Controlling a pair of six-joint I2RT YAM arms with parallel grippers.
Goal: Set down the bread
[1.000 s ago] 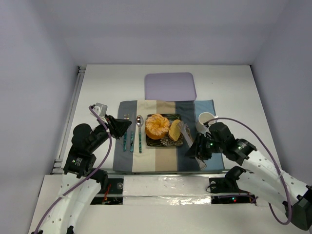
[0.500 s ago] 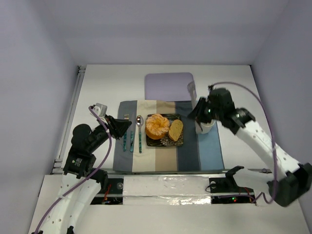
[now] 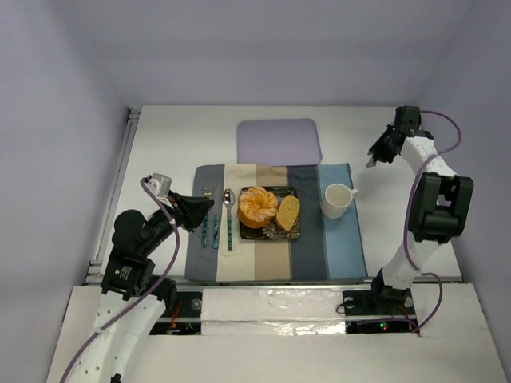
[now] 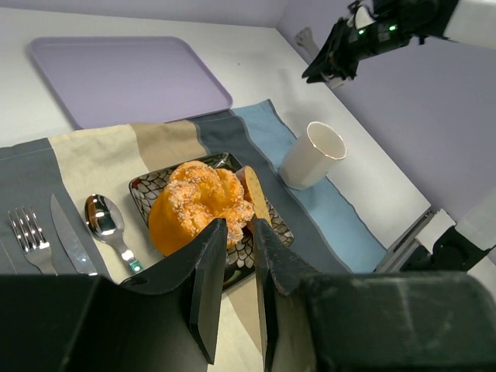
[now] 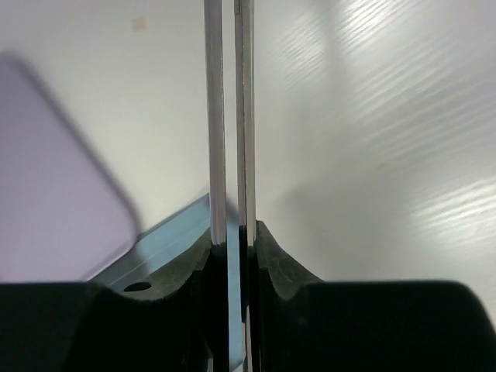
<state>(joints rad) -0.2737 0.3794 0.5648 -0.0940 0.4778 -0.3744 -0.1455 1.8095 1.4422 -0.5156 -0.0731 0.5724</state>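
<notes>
The bread (image 3: 288,212), a small golden oval slice with a brown crust, leans on the dark patterned plate (image 3: 270,232) right of the round orange fruit (image 3: 257,206). In the left wrist view the bread (image 4: 253,196) stands on edge against the fruit (image 4: 196,207). My left gripper (image 3: 211,204) hovers left of the plate over the cutlery, jaws nearly together and empty (image 4: 239,256). My right gripper (image 3: 377,153) is far off at the back right above bare table, shut on two thin grey tong blades (image 5: 215,116) with nothing between them.
A white cup (image 3: 337,199) stands on the striped placemat (image 3: 335,247) right of the plate. A lilac tray (image 3: 279,141) lies behind the mat. A spoon (image 3: 227,209), knife and fork lie left of the plate.
My right arm has moved away from the bread, passed over the cup and swung to the back right. The bread stays on the plate. The left arm has hardly moved.
</notes>
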